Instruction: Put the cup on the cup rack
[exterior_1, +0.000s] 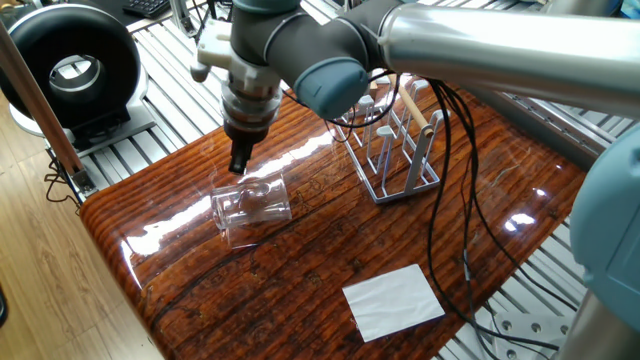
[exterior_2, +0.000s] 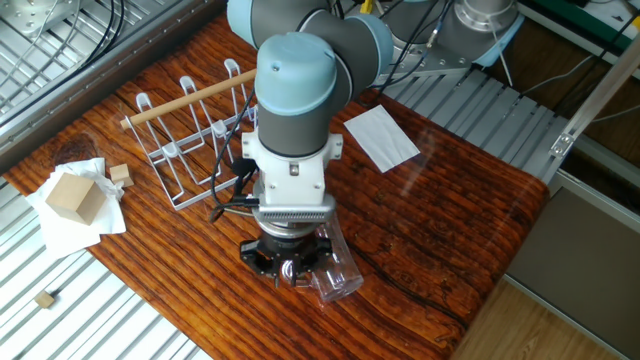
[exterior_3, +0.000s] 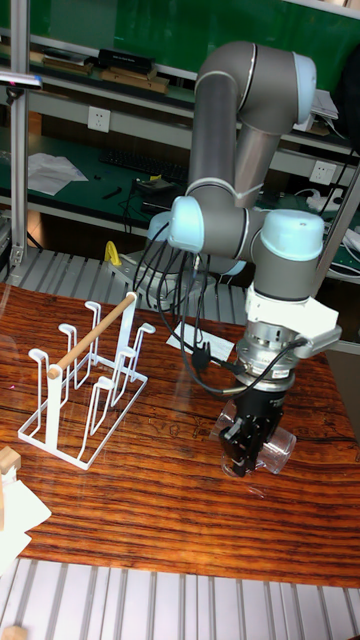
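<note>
Cup (exterior_1: 251, 205) found lying on its side on the wooden counter (exterior_1: 300, 270), well apart from the cup rack (exterior_1: 392, 140). Claw (exterior_1: 241, 163) seen just above the cup's upper edge, pointing down; fingers (exterior_1: 240, 160) appeared close together, though the gap could not be confirmed from this side. No grip on the glass evident. White paper sheet (exterior_1: 393, 300) noted nearer the front edge, clear of the work.

Other fixed view: claw (exterior_2: 287, 272) plainly visible below the wrist flange; cup (exterior_2: 337, 275) showing only partly beside it, resting on the counter (exterior_2: 450, 240). Cup rack (exterior_2: 195, 140) standing upright toward the far corner, wooden rod (exterior_2: 195, 97) across its top, pegs unoccupied. Small wooden blocks on crumpled paper (exterior_2: 75, 205) noted left of the rack.

Tall fixed view: claw (exterior_3: 243, 443) poised directly in front of the cup (exterior_3: 278, 445), tips close to the counter (exterior_3: 170, 500). Whether spread or pressed together, could not tell. Cup rack (exterior_3: 90, 385) off to one side, well apart.

Judged step: approach and alignment for the pick, lift not yet begun. Next move judged to call for spreading over the rim or wall, pinching firmly, then lifting, turning the cup mouth-down and lowering over a peg. Slippery glass liable to roll.
</note>
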